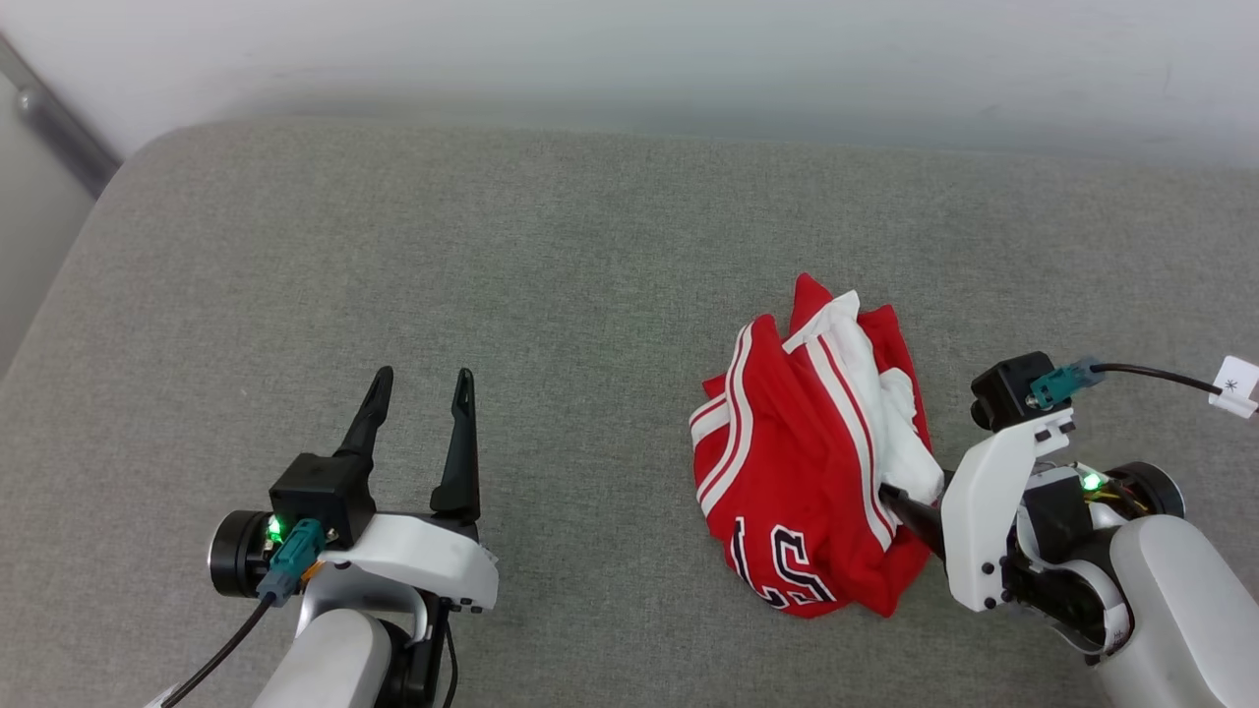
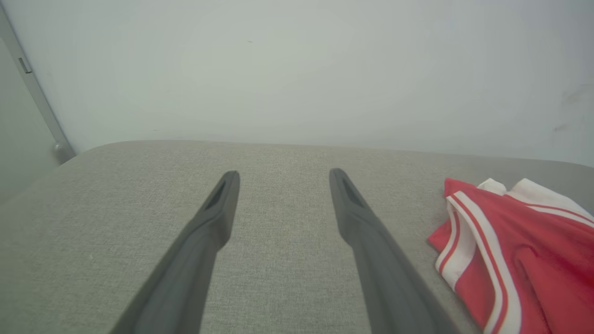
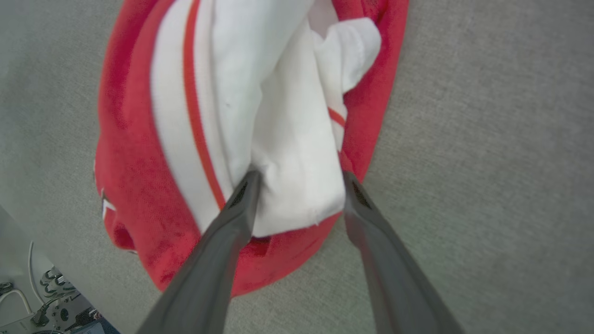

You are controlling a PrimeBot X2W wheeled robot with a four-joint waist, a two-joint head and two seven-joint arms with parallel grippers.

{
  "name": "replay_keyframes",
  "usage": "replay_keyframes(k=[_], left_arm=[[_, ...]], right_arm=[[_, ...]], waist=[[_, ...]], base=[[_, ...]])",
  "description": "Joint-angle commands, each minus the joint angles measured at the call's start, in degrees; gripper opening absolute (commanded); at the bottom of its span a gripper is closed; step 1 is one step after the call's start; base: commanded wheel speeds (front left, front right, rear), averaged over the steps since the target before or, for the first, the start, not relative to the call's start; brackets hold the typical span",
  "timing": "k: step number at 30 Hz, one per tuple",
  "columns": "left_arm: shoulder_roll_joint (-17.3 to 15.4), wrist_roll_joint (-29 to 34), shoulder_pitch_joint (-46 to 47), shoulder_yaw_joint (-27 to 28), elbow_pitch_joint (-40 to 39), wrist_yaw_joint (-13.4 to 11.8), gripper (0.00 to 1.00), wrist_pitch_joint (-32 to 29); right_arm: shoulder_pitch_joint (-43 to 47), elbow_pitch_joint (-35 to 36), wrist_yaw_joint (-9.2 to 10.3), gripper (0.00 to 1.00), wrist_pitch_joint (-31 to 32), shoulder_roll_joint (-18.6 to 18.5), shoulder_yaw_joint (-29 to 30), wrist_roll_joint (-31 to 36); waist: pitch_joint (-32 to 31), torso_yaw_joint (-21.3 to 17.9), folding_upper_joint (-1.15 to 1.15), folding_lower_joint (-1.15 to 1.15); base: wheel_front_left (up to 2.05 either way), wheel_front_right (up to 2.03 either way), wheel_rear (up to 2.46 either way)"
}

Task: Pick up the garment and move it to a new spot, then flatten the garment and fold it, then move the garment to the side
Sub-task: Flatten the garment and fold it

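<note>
Item 1, left gripper (image 1: 424, 376): near left, fingers stood wide apart and empty over the grey cushion (image 1: 492, 246).
Item 2, garment (image 1: 797, 462): lay in a crumpled heap, near right.
Item 3, right gripper (image 3: 299, 176): fingers parted astride a white fold (image 3: 297, 139), not clamped.
Risk, as I judged it: pinching one thin layer, so the cloth slips free or the heap drags.
Materials: soft red knit with striped trim; coarse woven cushion; hard, tapered dark fingers.

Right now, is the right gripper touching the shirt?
Touching. In the right wrist view the right gripper straddles a white fold of the shirt, both fingers against the cloth.
</note>
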State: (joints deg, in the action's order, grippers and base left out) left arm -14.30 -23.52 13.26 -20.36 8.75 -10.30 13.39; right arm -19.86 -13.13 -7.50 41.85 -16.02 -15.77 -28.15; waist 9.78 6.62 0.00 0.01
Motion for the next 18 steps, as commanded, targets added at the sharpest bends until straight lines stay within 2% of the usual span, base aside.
replay_keyframes(k=[1, 6, 9, 14, 18], left_arm=[[0.08, -0.23, 0.61, 0.06, 0.3, 0.11, 1.0, 0.44], [0.13, -0.36, 0.17, 0.58, 1.13, 0.06, 1.0, 0.91], [0.19, -0.25, 0.1, 0.56, 1.19, -0.01, 1.0, 1.06], [0.08, -0.32, 0.0, 0.78, 1.02, -0.19, 1.0, 1.28], [-0.01, -0.47, -0.69, 0.79, 0.96, -0.3, 1.0, 1.37]], right_arm=[[-0.14, 0.54, 0.02, 0.0, -0.06, -0.18, -0.12, -0.49], [-1.01, 3.94, 0.02, 0.0, -1.39, -0.99, -0.42, 0.28], [-1.49, 7.03, 0.03, 0.0, -3.3, -1.62, 1.45, 1.46], [0.41, 11.5, 0.03, 0.0, -7.61, -0.6, 9.58, 5.9], [5.07, 11.82, 0.03, 0.0, -9.26, 2.32, 18.86, 7.95]], waist=[[-0.12, -0.13, 0.0, -0.01], [-1.21, -1.39, 0.0, -0.01], [-1.78, -2.17, 0.0, -0.01], [-2.33, -3.85, 0.0, -0.01], [-2.73, -5.09, 0.0, -0.01]], base=[[0.0, 0.0, 0.0], [0.0, 0.0, 0.0], [0.0, 0.0, 0.0], [0.0, 0.0, 0.0], [0.0, 0.0, 0.0]])
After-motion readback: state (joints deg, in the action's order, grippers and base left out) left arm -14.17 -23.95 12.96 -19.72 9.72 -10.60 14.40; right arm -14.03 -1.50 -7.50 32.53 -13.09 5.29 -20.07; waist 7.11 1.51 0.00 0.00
